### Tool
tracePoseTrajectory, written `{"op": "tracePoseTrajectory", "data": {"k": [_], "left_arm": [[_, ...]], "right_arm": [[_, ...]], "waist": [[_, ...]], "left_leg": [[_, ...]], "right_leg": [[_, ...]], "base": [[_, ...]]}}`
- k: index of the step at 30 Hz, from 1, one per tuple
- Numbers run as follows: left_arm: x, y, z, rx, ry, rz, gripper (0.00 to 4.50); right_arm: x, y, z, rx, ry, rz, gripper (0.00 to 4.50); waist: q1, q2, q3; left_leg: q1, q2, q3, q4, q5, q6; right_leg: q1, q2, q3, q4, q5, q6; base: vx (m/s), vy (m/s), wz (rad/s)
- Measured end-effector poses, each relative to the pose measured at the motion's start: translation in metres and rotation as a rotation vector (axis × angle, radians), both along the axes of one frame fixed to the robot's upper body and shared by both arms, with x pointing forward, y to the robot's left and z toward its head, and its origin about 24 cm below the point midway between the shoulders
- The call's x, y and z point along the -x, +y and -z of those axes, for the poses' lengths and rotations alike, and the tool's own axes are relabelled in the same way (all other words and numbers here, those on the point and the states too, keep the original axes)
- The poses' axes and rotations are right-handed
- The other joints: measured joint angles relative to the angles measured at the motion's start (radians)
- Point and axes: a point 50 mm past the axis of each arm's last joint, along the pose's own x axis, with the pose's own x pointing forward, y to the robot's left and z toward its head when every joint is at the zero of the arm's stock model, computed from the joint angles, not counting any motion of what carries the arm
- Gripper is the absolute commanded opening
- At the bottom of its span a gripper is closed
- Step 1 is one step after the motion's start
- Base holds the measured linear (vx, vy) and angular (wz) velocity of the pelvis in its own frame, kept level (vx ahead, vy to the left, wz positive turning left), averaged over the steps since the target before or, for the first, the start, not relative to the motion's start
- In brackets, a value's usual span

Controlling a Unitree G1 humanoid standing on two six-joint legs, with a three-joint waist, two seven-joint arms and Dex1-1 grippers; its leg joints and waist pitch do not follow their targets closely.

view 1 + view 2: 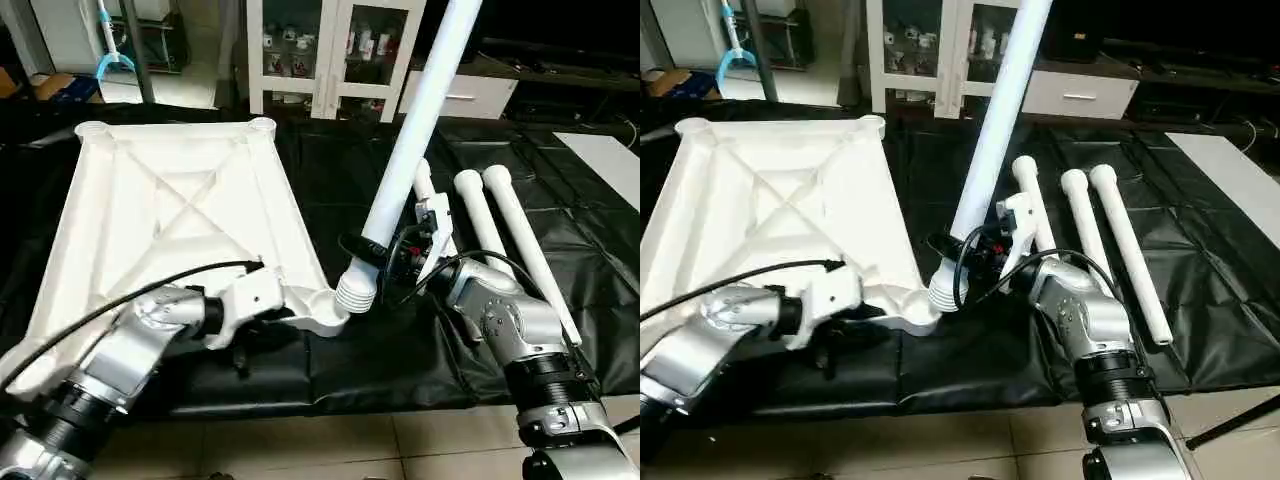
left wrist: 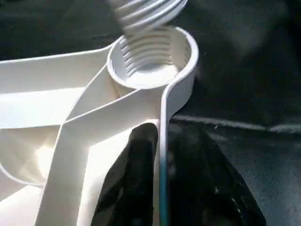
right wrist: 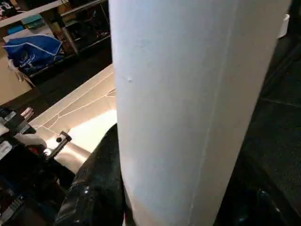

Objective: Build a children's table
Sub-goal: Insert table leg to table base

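Tabletop (image 1: 170, 215) lay underside up on the black sheet (image 1: 400, 370), X-bracing facing the head camera, corner sockets at the far edge and one near corner socket (image 2: 153, 59) close to the robot.

Left gripper (image 2: 162, 188) was clamped on the tabletop's rim beside that near socket; the wrist view showed one black finger (image 2: 129, 183) inside the rim wall and the other outside it, closed on the wall. That view also showed the socket's internal thread and the ribbed end of the held leg (image 1: 415, 150) hovering just above the opening, not seated. The head views only showed leg end and socket close together.

Right gripper (image 1: 372, 252) gripped the held leg low on its tube, fingers shut around it, leg tilted up and away.

Three spare legs (image 1: 500, 235) lay side by side on the sheet to the right. A glass-door cabinet (image 1: 335, 50) stood behind.
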Motion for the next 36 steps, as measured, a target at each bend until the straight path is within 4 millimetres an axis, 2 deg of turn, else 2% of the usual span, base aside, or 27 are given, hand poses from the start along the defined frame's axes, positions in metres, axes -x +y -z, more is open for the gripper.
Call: {"op": "tracePoseTrajectory", "data": {"k": [5,7,10,14,26,36], "left_arm": [[-0.002,0.007,-0.002,-0.003,0.002,-0.020,1.07],[-0.002,0.010,-0.003,0.010,0.013,-0.033,1.40],[-0.002,0.012,-0.004,0.035,0.038,-0.044,1.43],[-0.004,0.014,-0.007,0.043,0.018,-0.053,1.85],[-0.004,0.032,-0.012,-0.022,0.043,-0.039,1.86],[-0.003,0.039,-0.013,-0.053,0.052,-0.039,1.86]], "right_arm": [[0.000,0.001,0.000,0.002,0.001,-0.007,1.82],[0.001,0.001,0.001,0.003,0.002,-0.010,1.82],[0.001,0.002,0.000,0.000,0.000,-0.016,1.82],[0.001,0.001,0.000,-0.002,-0.002,-0.018,1.82],[0.001,0.001,0.001,-0.002,0.001,-0.023,1.82],[0.001,0.001,0.001,0.005,0.001,-0.024,1.82]], "waist": [[-0.011,0.000,0.000],[-0.013,-0.001,0.000],[-0.012,-0.003,0.001],[-0.012,-0.004,0.001],[-0.013,-0.005,0.001],[-0.013,-0.005,0.001]], "left_leg": [[0.000,0.000,0.000,0.000,0.000,0.000],[-0.001,0.000,-0.001,0.000,0.000,0.000],[-0.001,0.000,-0.001,0.000,0.000,0.000],[-0.001,0.000,-0.001,0.000,0.000,0.000],[-0.001,0.000,0.001,-0.010,0.001,-0.002],[0.000,0.000,0.001,-0.011,0.001,-0.002]], "right_leg": [[0.000,0.000,0.000,0.000,0.000,0.000],[-0.001,0.000,0.000,0.000,0.000,0.000],[-0.002,0.000,0.000,0.000,0.000,0.000],[-0.002,0.000,0.000,0.000,0.000,0.000],[-0.006,0.001,0.000,-0.002,0.003,-0.005],[-0.006,0.001,0.000,-0.002,0.003,-0.005]], "base": [[0.000,0.000,0.00],[0.000,0.000,0.00],[0.000,0.000,0.00],[0.000,0.000,0.00],[0.000,0.000,0.00],[0.000,0.000,0.00]]}}
